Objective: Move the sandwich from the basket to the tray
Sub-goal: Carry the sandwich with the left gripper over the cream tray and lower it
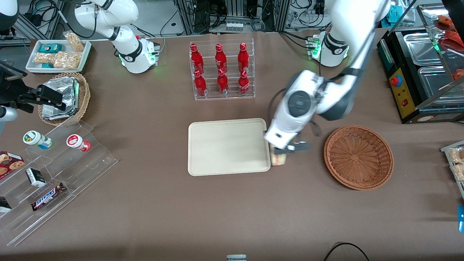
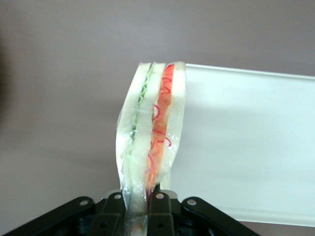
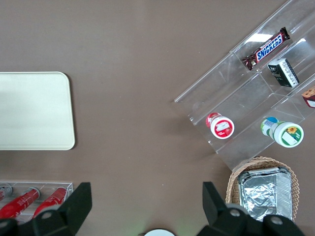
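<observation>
My left gripper is shut on the sandwich, a clear-wrapped wedge of pale bread with red and green filling. It hangs above the table just beside the tray's edge, between the tray and the basket. The reddish-brown wicker basket holds nothing. The cream tray is bare. In the left wrist view the sandwich sticks out from between my black fingers, with the tray's edge beside it.
A clear rack of red bottles stands farther from the front camera than the tray. Toward the parked arm's end are a tan wicker basket of foil packets, a white snack tray and a clear stepped display. A black warmer stands at the working arm's end.
</observation>
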